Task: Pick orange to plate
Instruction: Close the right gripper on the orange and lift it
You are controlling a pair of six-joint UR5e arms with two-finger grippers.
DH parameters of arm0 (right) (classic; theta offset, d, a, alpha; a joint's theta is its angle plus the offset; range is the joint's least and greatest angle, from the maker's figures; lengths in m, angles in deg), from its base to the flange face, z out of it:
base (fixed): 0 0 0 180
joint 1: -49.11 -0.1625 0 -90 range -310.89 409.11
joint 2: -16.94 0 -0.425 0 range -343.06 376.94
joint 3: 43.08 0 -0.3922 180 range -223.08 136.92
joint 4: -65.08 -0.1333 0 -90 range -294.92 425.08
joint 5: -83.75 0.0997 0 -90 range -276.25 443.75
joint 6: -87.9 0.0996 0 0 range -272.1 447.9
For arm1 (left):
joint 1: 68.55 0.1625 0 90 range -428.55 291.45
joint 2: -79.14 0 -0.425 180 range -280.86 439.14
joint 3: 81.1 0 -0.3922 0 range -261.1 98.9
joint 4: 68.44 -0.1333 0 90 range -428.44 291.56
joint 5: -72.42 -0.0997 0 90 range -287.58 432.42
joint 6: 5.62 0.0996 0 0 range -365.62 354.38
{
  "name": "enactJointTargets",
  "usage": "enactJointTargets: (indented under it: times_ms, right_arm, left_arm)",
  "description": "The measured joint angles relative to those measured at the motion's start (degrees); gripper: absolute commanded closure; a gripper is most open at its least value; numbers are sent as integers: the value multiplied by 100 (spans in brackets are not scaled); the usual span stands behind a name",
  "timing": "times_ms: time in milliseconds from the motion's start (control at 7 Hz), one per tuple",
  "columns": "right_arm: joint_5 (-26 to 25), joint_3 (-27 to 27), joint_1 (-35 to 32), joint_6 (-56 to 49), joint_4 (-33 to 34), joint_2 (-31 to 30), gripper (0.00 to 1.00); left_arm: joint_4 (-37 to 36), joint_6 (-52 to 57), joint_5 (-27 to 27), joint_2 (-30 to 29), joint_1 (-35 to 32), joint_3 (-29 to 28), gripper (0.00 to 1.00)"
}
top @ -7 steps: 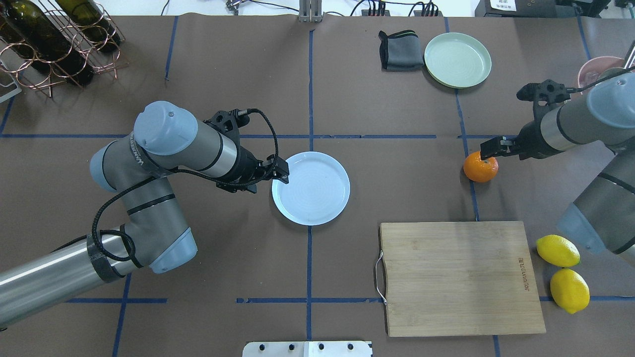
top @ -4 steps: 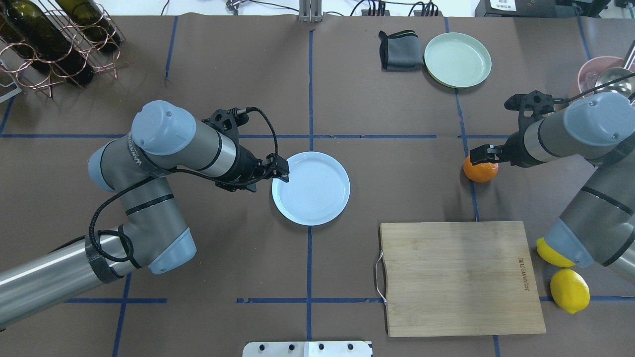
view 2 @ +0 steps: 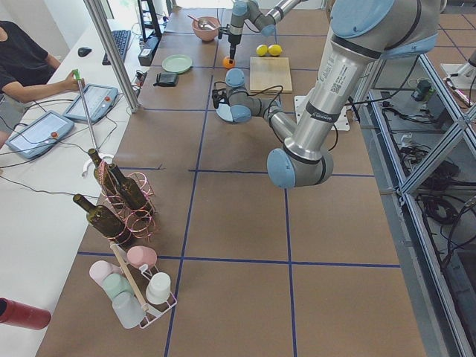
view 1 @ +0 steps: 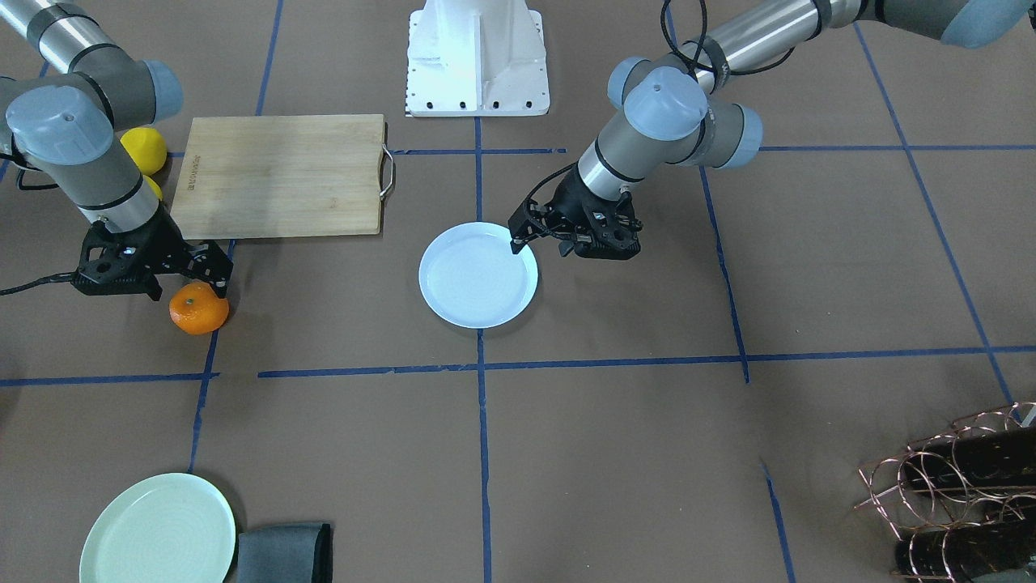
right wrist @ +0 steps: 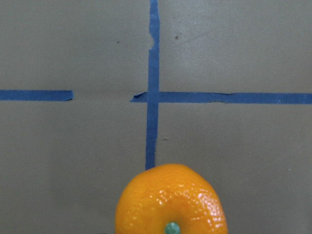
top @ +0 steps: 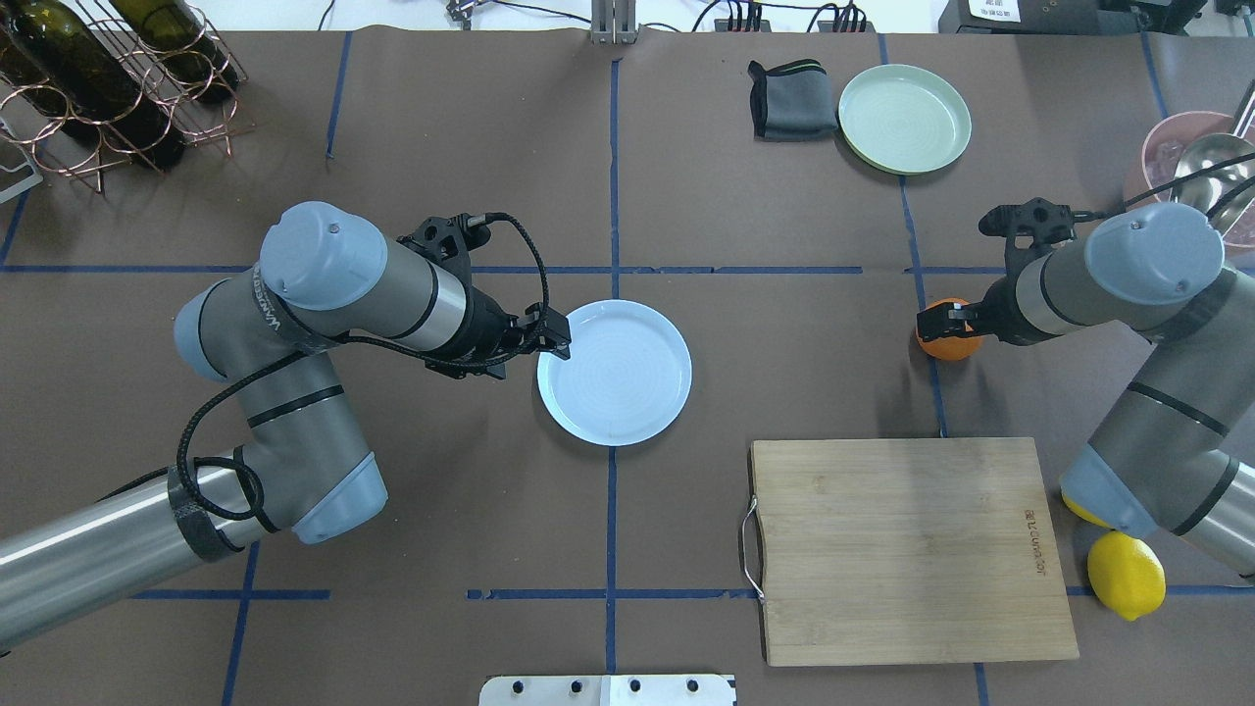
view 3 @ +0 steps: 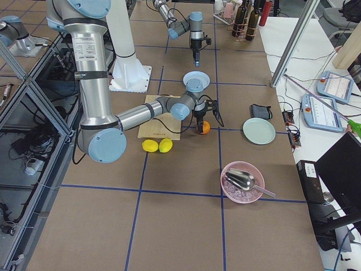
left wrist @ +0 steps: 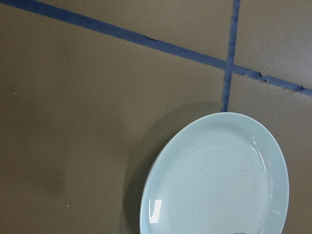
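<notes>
The orange point(top: 947, 346) lies on a blue tape line at the table's right side; the front-facing view shows it whole point(view 1: 198, 309). My right gripper point(top: 943, 322) hangs open just over it, a finger on either side, not closed on it. In the right wrist view the orange point(right wrist: 170, 204) fills the bottom centre, stem dimple up. The white plate point(top: 615, 373) sits at the table's middle and holds nothing. My left gripper point(top: 557, 336) hovers open over the plate's left rim. The left wrist view shows the plate point(left wrist: 214, 180) from above.
A wooden cutting board point(top: 907, 549) lies in front of the orange, with two lemons point(top: 1126, 574) to its right, one partly under my right arm. A pale green plate point(top: 904, 118) and a grey cloth point(top: 789, 98) are at the back. A bottle rack point(top: 108, 78) stands back left.
My right gripper has lowered a little at the orange and shifted slightly sideways. The left arm, the plate and the orange have stayed put.
</notes>
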Motion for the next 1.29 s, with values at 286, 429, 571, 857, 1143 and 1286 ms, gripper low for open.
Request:
enactJointTargets:
  times_ms: [286,429,571,857,1143,1286]
  right_arm:
    - [-62,-238,24,0,0,202,0]
    - [-100,-352,30,-2,0,288,0]
    - [-124,-417,33,-6,0,319,0]
    - [-156,-501,35,-5,0,334,63]
    - [-169,-489,35,61,0,343,100]
    - [-162,-410,34,136,2,344,100]
  left_arm:
    - [0,-1,-1,4,0,1,12]
    - [0,-5,-1,4,0,4,11]
    - [0,-7,-1,3,0,17,11]
    - [0,-8,-1,-3,-5,57,11]
    - [-2,-17,-1,1,-11,134,10]
    - [-10,-24,-3,6,-26,225,9]
